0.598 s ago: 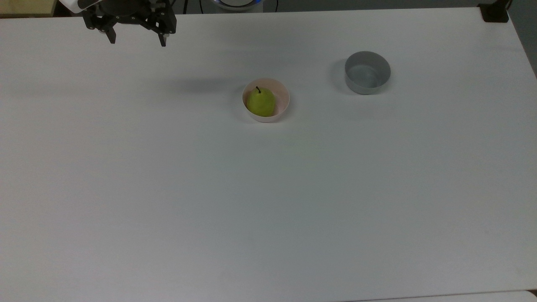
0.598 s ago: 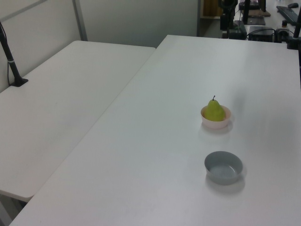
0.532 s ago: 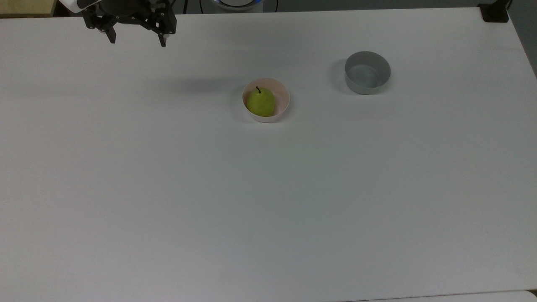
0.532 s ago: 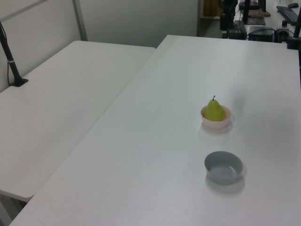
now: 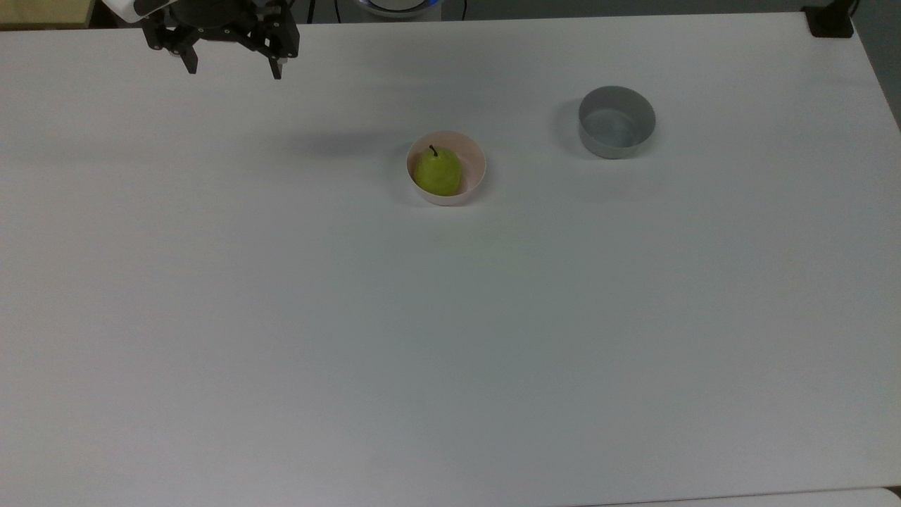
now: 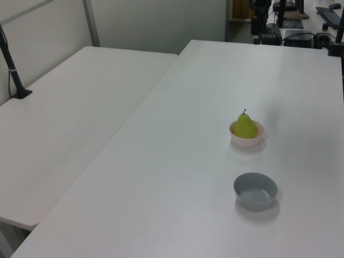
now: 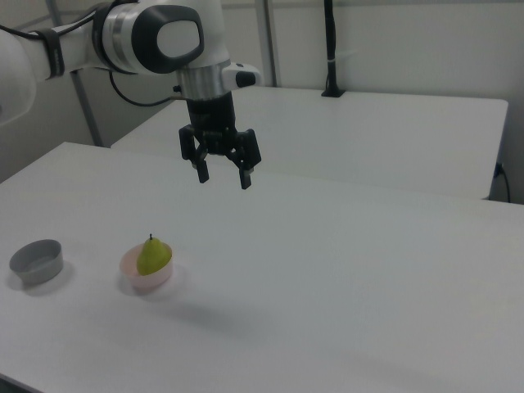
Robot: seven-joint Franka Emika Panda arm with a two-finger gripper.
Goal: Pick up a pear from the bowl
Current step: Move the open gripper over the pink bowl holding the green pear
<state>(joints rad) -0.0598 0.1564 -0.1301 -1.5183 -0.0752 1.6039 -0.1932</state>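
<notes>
Approach is the step in hand, as I judge it: the black two-finger gripper (image 7: 223, 177) hangs high above the white table (image 5: 450, 338), with its fingers spread wide and nothing between them. In the top view the gripper (image 5: 231, 69) is near the top view's left far corner, well apart from the small round pale pink bowl (image 5: 473, 184) in the middle part of the table. The small yellow-green pear with a short dark stem (image 5: 438, 172) sits inside this bowl and stands almost upright, the stem (image 5: 433, 150) pointing up. In the right view the pear (image 7: 152, 256) rises clearly over the rim of the bowl (image 7: 149, 283), and the left view shows the same for pear (image 6: 245, 127) and bowl (image 6: 248, 141).

To do this step well, the gripper should first travel sideways until it is directly over the pear, and only then go down. I think the fingers should stay wide during the descent and pass on both sides of the wider lower body of the fruit, above the rim, so they do not hit the bowl. The stem should come between the fingers, not under one of them. The pear is rounded and probably smooth, so a grip too high on the narrow neck may slip; closing should be slow. The bowl seems light and may tip or be dragged. The grey straight-sided round bowl (image 5: 616, 121) stands well apart and is empty; it is not in the way.
</notes>
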